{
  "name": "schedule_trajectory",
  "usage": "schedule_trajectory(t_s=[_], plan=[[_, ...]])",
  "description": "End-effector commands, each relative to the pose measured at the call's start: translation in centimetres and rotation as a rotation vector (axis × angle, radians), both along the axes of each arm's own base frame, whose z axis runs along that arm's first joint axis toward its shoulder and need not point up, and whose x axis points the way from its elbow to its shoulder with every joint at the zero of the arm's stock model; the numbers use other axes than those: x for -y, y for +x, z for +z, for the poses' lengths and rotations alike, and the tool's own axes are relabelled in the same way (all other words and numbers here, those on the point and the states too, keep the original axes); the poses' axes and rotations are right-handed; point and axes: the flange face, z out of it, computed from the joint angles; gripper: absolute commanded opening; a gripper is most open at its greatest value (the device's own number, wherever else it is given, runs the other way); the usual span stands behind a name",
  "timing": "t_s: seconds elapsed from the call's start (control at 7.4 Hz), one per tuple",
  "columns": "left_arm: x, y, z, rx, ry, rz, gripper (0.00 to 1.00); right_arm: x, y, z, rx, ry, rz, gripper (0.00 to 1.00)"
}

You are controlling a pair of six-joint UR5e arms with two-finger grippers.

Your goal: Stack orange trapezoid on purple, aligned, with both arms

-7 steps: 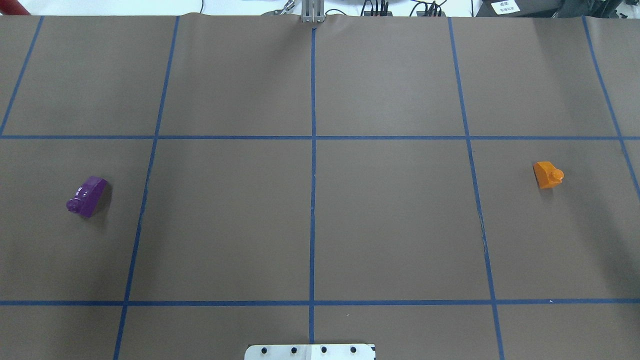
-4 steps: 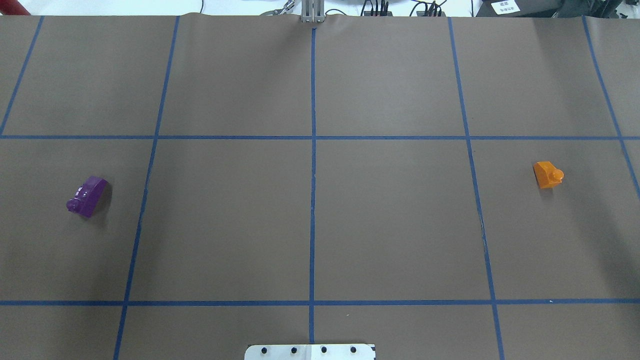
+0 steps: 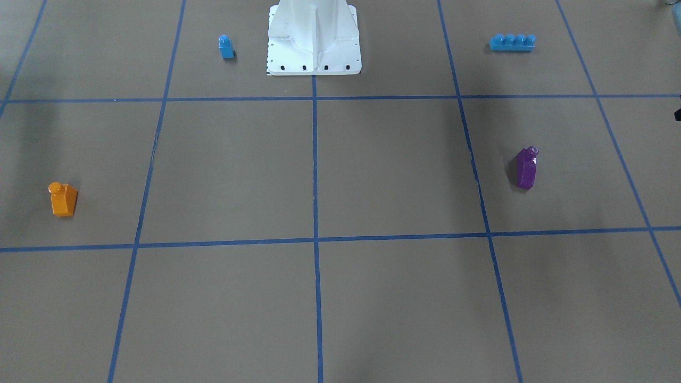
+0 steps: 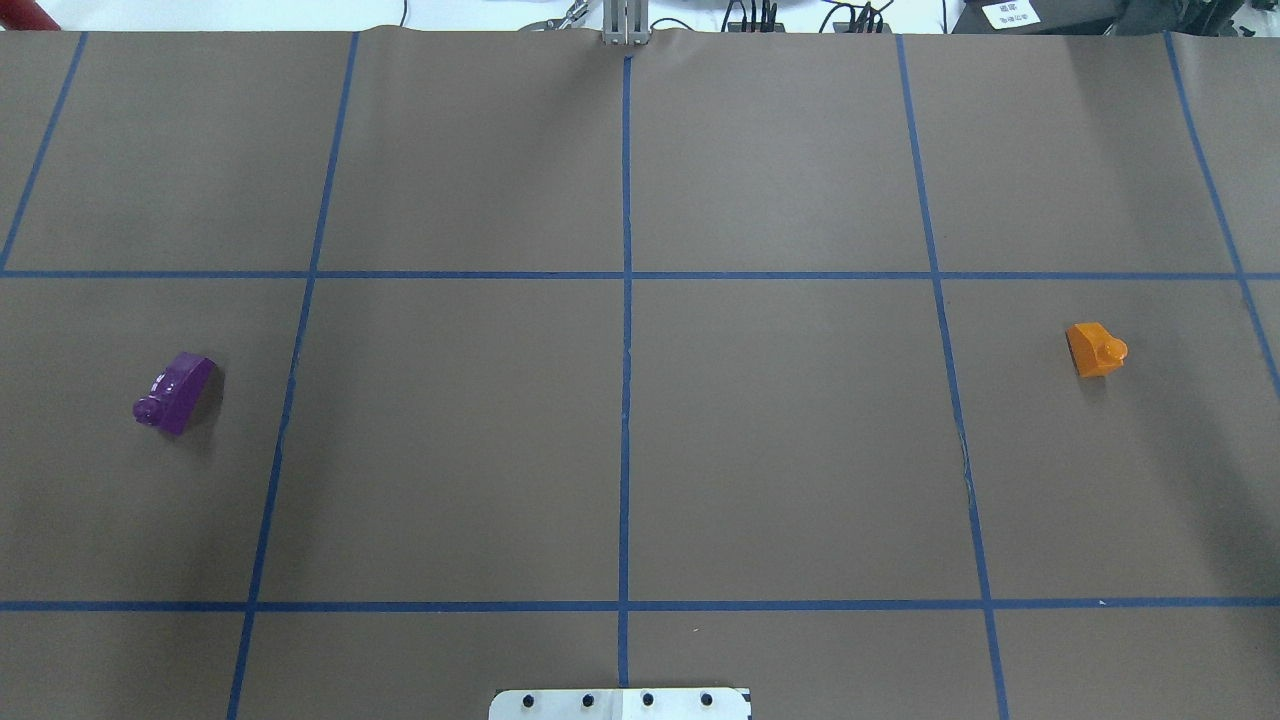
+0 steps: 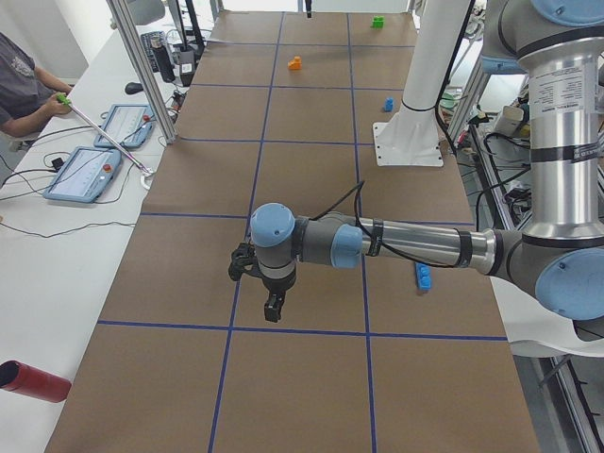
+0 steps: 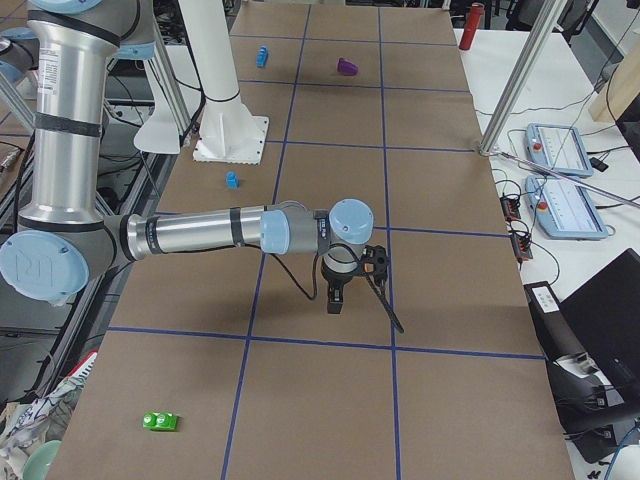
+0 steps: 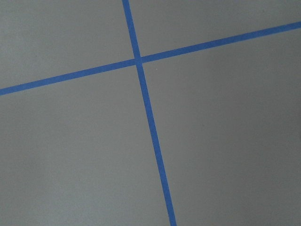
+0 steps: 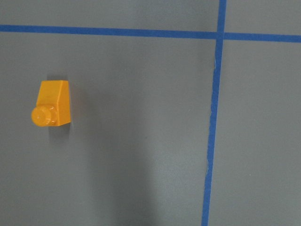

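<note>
No readable text, white label [image 4: 1012, 13] beyond the table's [image 4: 780, 450] far edge too blurred

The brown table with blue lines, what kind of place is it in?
Most likely a robot lab. A left arm and a right arm reach over the taped table, control tablets lie on a side bench, and a person sits by them.

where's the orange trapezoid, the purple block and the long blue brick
orange trapezoid [image 4: 1095, 350], overhead view, middle of its body beside the stud
purple block [image 4: 176, 393], overhead view, middle of its glossy body
long blue brick [image 3: 512, 46], front-facing view, middle of its side face below the studs
</note>
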Motion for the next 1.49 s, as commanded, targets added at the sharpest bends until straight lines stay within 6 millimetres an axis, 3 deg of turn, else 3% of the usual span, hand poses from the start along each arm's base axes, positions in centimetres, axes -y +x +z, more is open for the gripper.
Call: schedule_trajectory(t_s=[0.0, 0.68, 0.81, 1.08, 1.22, 1.35], plan=[[-0.4, 0.0, 0.0, -0.001, 0.0, 0.001, 1.0, 0.0, -0.1, -0.3, 0.007, 0.007, -0.003, 1.0], [-0.1, 0.6, -0.4, -0.006, 0.026, 0.014, 1.0, 0.2, -0.4, -0.9, 0.022, 0.018, -0.009, 1.0], [0.0, 2.1, -0.5, -0.009, 0.03, 0.046, 1.0, 0.2, -0.4, -0.9, 0.022, 0.018, -0.01, 1.0], [0.4, 9.3, -2.8, -0.074, 0.124, 0.136, 1.0, 0.2, -0.5, -0.9, 0.022, 0.021, -0.015, 1.0], [0.4, 12.1, -4.2, -0.112, 0.093, 0.074, 1.0, 0.1, -0.5, -0.9, 0.022, 0.021, -0.016, 1.0], [-0.2, 16.3, -5.4, -0.136, 0.042, 0.058, 1.0, 0.1, -0.5, -0.8, 0.021, 0.021, -0.019, 1.0]])
